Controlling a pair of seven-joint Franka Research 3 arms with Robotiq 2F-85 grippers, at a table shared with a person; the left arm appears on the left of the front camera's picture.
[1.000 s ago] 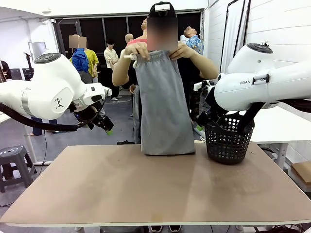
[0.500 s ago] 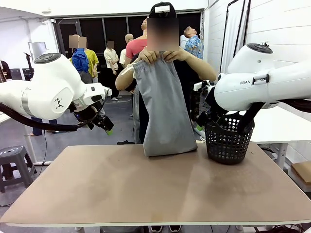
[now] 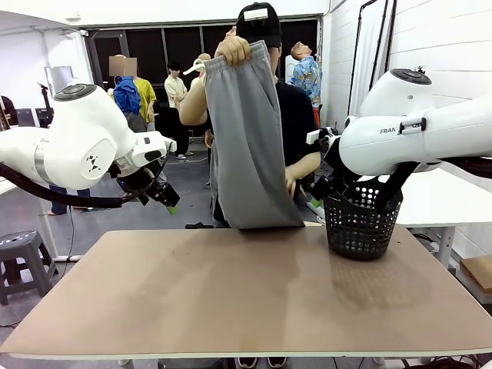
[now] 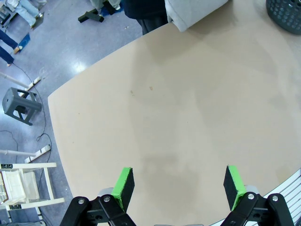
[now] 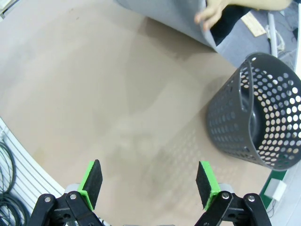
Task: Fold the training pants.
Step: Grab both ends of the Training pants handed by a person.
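Hanging from a person's raised hand [image 3: 233,50], the training pants [image 3: 250,138] are held up at the far side of the tabletop [image 3: 246,300]. That hand grips the gathered waistband high in the air, and a white bit of drawstring [image 3: 197,68] sticks out beside it. The grey cloth falls straight down in 1 long panel, and its bottom end sits at the tabletop's far edge, about midway along it. Whether it rests on the surface or only brushes the edge is hard to tell. The person's lower hand [image 3: 291,181] is at the right edge of the cloth, a little above its bottom end, with the fingers on the fabric.

A black perforated basket [image 3: 361,225] stands upright on the tabletop near the far edge, just right of the pants and apart from them.

The left tool [image 4: 178,187] is up in the air toward the far left corner, its 2 green pads spread wide with nothing between them. The wrist view looks down past them onto bare tabletop.

The right tool [image 5: 149,184] is up near the basket on the right side, also spread wide and holding nothing. Bare tabletop lies below its pads, and the basket is off to 1 side.
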